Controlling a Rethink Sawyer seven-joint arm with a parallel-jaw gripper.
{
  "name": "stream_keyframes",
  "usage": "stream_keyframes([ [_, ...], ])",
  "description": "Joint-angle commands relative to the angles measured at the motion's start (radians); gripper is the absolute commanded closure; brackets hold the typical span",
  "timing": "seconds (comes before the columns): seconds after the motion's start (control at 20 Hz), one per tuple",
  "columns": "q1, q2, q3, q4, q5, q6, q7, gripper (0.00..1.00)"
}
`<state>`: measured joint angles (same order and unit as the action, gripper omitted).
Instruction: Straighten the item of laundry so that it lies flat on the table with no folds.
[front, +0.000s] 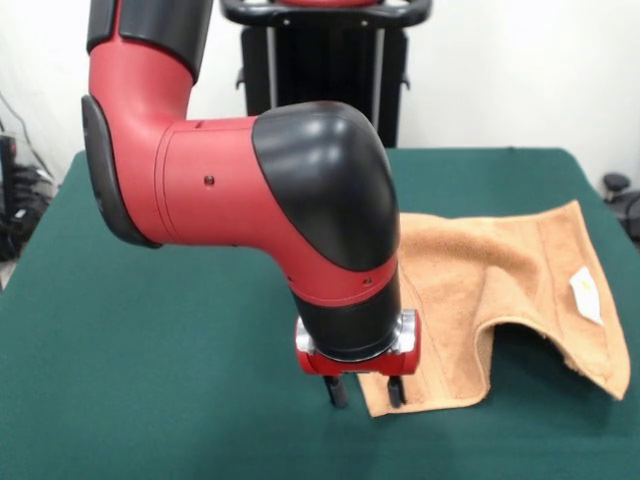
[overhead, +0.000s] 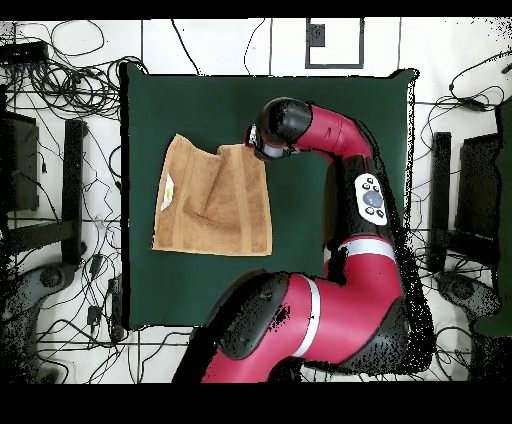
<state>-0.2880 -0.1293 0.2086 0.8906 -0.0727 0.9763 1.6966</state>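
We see the gripper (front: 365, 391) low over the table (front: 150, 380) with its two dark fingers (front: 337, 390) spread apart and holding nothing: one finger stands over bare green felt, the other sits on or just above the near corner of the towel (front: 480, 290), so the towel's side edge runs between them. From that corner the towel stretches away to one side of the jaws, and it is not flat; a fold rises across its middle, and beyond the fold the strip carrying the white label (front: 585, 292) hangs forward as a loose flap. In the overhead view the gripper itself is hidden under the arm's wrist (overhead: 272, 130), which covers one corner of the towel (overhead: 215, 200), and the same ridge shows across the cloth. Our worry is a thin bite: if the jaws close this near the edge, the terry could slip out during a pull. A drag along the felt might also bunch the cloth and deepen the fold, or pull the whole towel rather than spread it.
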Motion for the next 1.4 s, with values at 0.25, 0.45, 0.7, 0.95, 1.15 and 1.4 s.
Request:
stream_keyframes([
  [0.25,0.022,0.088,0.105,-0.032,-0.031,0.089,-0.15,0.0],
  [0.45,0.021,0.09,0.111,-0.024,-0.028,0.082,-0.147,0.0],
  [0.7,0.024,0.091,0.114,-0.026,-0.028,0.063,-0.142,0.0],
  [0.95,0.03,0.09,0.106,-0.034,-0.029,0.061,-0.119,1.0],
  [1.15,0.036,0.078,0.094,-0.026,-0.035,0.052,-0.104,1.0],
  [1.4,0.041,0.07,0.086,-0.023,-0.037,0.058,-0.091,1.0],
])
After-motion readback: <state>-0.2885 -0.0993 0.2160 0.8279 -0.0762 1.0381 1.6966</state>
